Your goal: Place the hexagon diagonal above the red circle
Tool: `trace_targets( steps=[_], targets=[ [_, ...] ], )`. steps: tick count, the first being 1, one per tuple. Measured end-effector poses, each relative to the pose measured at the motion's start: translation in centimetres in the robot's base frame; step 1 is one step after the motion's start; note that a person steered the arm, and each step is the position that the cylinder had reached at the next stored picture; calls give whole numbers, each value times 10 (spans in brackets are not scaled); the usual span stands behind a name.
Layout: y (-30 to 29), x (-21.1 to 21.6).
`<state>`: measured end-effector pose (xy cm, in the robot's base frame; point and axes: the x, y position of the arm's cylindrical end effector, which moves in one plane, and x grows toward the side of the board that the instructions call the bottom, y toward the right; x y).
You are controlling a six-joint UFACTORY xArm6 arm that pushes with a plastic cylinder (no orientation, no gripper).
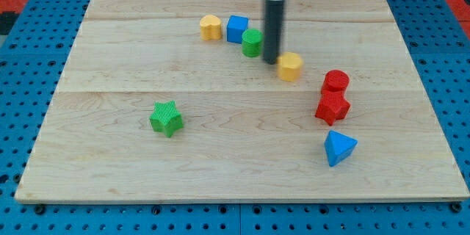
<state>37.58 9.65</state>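
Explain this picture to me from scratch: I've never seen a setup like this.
This is one camera view looking down at a wooden board on a blue pegboard base. The dark upright rod is a robot arm's pushing tool; my tip slides blocks about and holds nothing. It sits between the green cylinder and the yellow hexagon. Toward the view's top lie another yellow block and a blue cube. At the view's right are the red circle, a red star and a blue triangle. A green star lies alone at the left.

Upright rod, my tip (270,61) down
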Motion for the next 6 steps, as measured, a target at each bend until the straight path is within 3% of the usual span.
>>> trace_targets(
  steps=[1,2,3,6],
  targets=[
    [-31,-2],
    [-52,31],
    [-3,42],
    [31,5]
  ],
)
